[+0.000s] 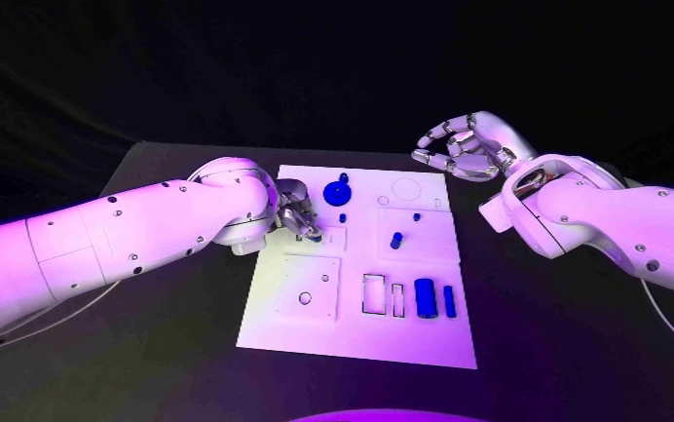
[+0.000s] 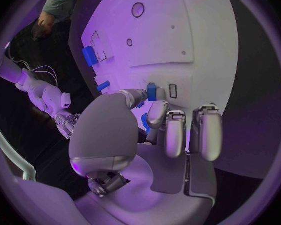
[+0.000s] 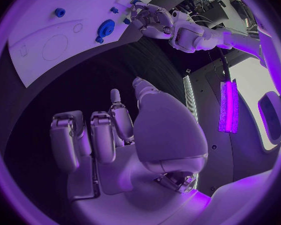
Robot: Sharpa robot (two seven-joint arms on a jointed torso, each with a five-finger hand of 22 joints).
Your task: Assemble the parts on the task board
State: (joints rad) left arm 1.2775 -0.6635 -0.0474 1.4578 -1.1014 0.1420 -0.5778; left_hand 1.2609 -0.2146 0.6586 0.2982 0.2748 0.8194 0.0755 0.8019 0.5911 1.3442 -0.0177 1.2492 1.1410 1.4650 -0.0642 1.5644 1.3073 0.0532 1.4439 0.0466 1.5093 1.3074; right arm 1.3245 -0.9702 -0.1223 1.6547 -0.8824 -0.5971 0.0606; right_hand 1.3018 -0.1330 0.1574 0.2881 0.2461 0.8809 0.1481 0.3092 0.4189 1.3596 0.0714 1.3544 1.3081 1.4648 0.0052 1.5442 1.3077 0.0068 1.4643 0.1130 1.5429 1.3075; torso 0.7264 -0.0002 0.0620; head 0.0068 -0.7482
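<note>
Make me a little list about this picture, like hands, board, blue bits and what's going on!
Left hand: at the task board's left edge, pinching a small blue part
Right hand: raised beyond the board's far right corner, fingers curled, holding nothing
Task board: white plate on the black table
Other blue bits: round gear-like piece, two lying bars

Violet light, dark surroundings, fisheye-bent wrist views.

White task board (image 1: 422, 329) flat mid-table, rectangular and round recesses in surface. Blue round part (image 1: 337, 191) near far edge. Small blue peg (image 1: 396, 240) at centre. Two blue bars (image 1: 425, 299) lying beside near-right slots.
</note>
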